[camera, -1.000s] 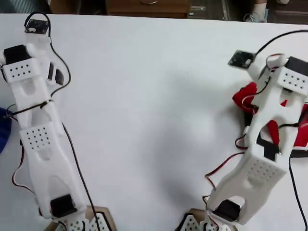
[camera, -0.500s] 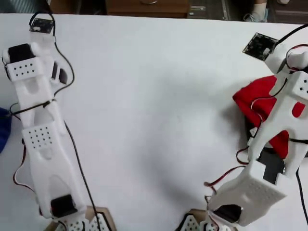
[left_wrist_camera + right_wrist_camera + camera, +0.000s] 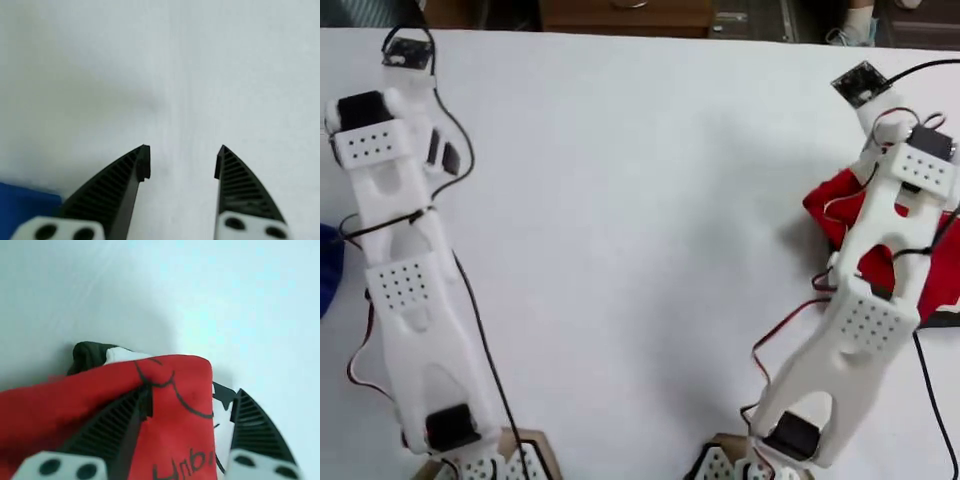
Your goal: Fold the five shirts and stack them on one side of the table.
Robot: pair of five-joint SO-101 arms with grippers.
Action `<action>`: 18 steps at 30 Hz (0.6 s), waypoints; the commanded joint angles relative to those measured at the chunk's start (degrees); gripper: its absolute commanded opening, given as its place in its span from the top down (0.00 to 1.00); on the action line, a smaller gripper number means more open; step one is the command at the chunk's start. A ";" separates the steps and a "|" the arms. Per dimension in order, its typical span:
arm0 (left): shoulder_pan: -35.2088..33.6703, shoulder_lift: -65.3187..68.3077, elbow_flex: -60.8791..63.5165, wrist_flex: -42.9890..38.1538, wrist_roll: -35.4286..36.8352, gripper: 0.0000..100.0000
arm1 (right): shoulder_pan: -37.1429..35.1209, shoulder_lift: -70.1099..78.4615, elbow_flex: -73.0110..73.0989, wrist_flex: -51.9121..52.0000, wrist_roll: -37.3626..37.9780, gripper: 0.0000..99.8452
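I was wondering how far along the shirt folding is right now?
Looks done: a folded red shirt tops a dark garment at the table edge. In hand: the open right gripper straddles it. Remaining: a blue shirt lies near the left gripper, open over bare table.

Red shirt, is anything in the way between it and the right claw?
Nothing visible does. The right claw is open and straddles a corner of the red shirt, with no other thing between them. A dark shirt lies under the red one.
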 commanded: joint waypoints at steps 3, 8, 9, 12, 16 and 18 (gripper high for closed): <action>-3.25 -4.57 -2.07 0.88 -0.70 0.77 | 0.48 8.57 -16.00 2.77 -1.23 0.74; -3.78 -4.57 -1.98 0.88 -0.70 0.77 | 1.01 14.90 -21.98 4.88 -0.97 0.74; -3.69 -4.57 -2.07 0.88 -0.70 0.77 | 1.36 15.43 -22.42 6.02 -0.97 0.74; -3.52 -4.57 -2.15 0.88 -0.70 0.77 | 2.51 16.22 -24.26 9.10 -0.88 0.74; -3.52 -4.57 -2.15 0.88 -0.70 0.77 | 4.09 16.31 -24.44 10.77 3.08 0.74; -3.52 -4.57 -2.15 0.88 -0.70 0.77 | 5.05 16.40 -24.09 10.59 4.92 0.74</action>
